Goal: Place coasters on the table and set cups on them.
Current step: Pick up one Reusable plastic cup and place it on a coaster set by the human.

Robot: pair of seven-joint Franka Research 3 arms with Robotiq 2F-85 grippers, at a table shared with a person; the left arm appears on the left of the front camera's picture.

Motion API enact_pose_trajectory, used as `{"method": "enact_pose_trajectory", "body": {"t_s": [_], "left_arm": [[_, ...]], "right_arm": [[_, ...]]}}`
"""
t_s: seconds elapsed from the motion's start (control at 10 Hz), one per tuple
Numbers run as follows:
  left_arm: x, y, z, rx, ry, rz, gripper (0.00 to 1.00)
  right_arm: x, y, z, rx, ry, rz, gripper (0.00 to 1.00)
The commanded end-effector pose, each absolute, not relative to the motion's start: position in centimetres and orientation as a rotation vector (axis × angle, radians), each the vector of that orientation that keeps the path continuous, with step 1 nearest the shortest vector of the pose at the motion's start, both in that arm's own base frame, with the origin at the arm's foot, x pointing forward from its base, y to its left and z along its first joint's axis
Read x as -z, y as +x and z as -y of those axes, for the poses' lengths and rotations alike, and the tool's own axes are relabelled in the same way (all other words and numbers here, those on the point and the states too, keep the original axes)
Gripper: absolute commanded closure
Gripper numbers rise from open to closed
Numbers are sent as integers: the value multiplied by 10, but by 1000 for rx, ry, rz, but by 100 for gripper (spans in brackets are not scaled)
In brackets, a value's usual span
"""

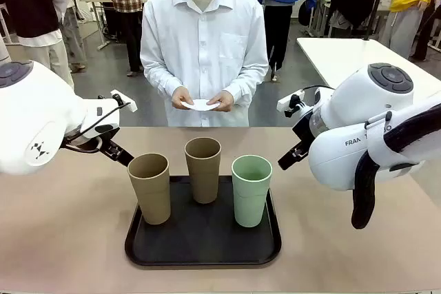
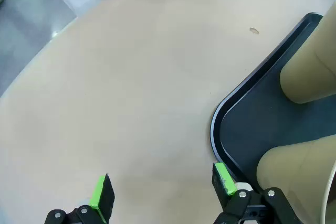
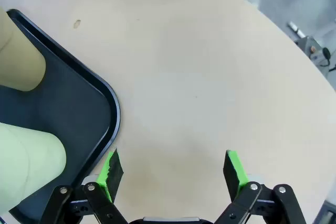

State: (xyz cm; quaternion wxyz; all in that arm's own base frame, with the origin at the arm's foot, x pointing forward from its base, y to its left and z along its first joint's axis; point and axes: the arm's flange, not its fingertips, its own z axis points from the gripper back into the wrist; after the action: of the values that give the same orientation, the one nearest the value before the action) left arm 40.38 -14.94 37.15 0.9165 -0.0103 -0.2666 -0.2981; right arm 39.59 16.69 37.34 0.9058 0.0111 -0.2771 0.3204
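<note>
Three cups stand on a black tray (image 1: pixel 203 246) on the table (image 1: pixel 69 239): a tan cup (image 1: pixel 149 187) at left, a tan cup (image 1: pixel 203 169) behind the middle, a mint green cup (image 1: pixel 251 189) at right. Across the table a person holds white coasters (image 1: pixel 200 105) in both hands at waist height. My left gripper (image 2: pixel 163 188) hovers open over bare tabletop (image 2: pixel 131 87) just beside the tray's corner (image 2: pixel 223 124), near the two tan cups (image 2: pixel 310 77). My right gripper (image 3: pixel 173 169) is open too, above the table (image 3: pixel 199 77) by the tray's other side (image 3: pixel 89 103) and the green cup (image 3: pixel 26 163).
My left arm (image 1: pixel 41 125) and right arm (image 1: pixel 358 135) flank the tray on either side. Bare tabletop lies left, right and in front of the tray. A white table (image 1: pixel 344 56) stands behind at right, with people farther back.
</note>
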Motion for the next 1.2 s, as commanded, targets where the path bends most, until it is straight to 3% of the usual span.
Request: {"method": "enact_pose_trajectory", "body": {"t_s": [0.0,1.1], "left_arm": [[-372,404,150,614,-21,549,0],[-372,404,150,614,-21,549,0]], "right_arm": [[-373,396,-167,-662,23,572,0],[-373,396,-167,-662,23,572,0]]}}
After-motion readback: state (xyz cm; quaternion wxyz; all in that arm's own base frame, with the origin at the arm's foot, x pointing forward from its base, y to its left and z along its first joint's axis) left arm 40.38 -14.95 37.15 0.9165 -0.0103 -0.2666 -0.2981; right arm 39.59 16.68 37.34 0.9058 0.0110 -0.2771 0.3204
